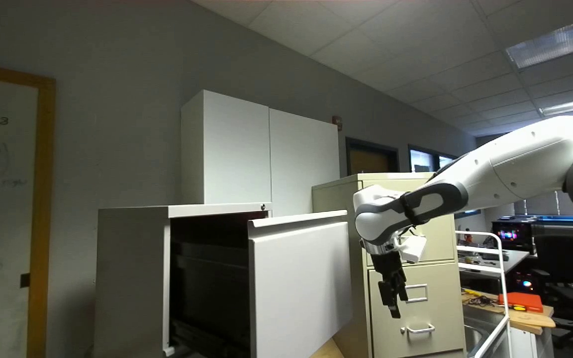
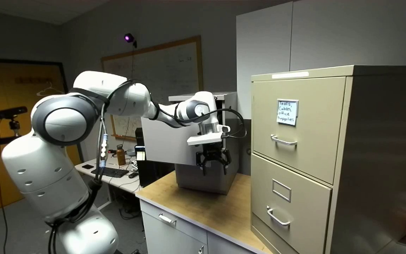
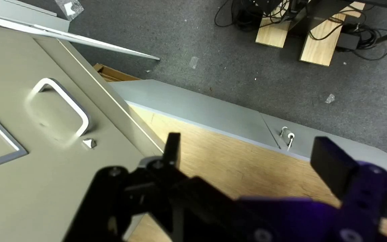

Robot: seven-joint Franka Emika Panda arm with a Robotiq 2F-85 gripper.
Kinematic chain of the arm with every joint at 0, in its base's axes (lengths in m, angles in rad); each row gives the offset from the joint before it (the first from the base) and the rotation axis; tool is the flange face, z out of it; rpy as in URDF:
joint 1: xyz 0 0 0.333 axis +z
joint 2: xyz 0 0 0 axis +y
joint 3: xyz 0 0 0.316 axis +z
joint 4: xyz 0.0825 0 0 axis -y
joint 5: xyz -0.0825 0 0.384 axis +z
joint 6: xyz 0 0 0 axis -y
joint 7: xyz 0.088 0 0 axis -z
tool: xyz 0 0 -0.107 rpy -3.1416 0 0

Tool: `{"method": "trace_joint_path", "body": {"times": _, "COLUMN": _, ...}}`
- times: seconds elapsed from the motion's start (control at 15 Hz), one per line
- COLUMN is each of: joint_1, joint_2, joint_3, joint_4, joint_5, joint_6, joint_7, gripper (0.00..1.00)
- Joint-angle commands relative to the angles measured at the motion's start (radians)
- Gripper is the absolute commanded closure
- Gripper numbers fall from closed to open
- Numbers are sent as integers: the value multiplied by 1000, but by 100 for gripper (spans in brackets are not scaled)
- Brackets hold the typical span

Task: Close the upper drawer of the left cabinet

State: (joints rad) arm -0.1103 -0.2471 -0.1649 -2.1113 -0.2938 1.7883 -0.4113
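Upper drawer [image 1: 301,288] of the left cabinet [image 1: 130,278] juts out, closing apparently still to come; end effector [image 2: 214,171], jaws apart, grips nothing.

In an exterior view, the upper drawer [image 1: 300,283], lower centre, is plain pale grey; the left cabinet [image 1: 130,278], lower left, grey outside and near-black inside; the cupboard [image 1: 237,149], at centre, white. In an exterior view, the filing cabinet [image 2: 312,162] at right has a beige front, the arm [image 2: 42,180] at left is white ringed with grey, the bench [image 2: 203,204] at lower centre tan woodgrain. In the wrist view, the jaws are black, violet-tinged at lower right; the floor [image 3: 233,67], along the top, speckled grey.
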Motion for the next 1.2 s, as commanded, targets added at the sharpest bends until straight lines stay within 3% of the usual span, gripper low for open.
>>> {"method": "trace_joint_path", "body": {"times": 0.0, "joint_1": 3, "joint_2": -2, "joint_3": 2, "joint_4": 3, "joint_5": -1, "joint_6": 0, "joint_7": 3, "gripper": 0}}
{"method": "trace_joint_path", "body": {"times": 0.47, "joint_1": 29, "joint_2": -48, "joint_3": 18, "joint_4": 15, "joint_5": 24, "joint_6": 69, "joint_7": 0, "gripper": 0}}
{"method": "trace_joint_path", "body": {"times": 0.53, "joint_1": 35, "joint_2": -61, "joint_3": 21, "joint_4": 17, "joint_5": 38, "joint_6": 81, "joint_7": 4, "gripper": 25}}
{"method": "trace_joint_path", "body": {"times": 0.67, "joint_1": 48, "joint_2": -87, "joint_3": 26, "joint_4": 15, "joint_5": 60, "joint_6": 112, "joint_7": 10, "gripper": 30}}
{"method": "trace_joint_path", "body": {"times": 1.13, "joint_1": 86, "joint_2": -147, "joint_3": 25, "joint_4": -10, "joint_5": 194, "joint_6": 308, "joint_7": 63, "gripper": 86}}
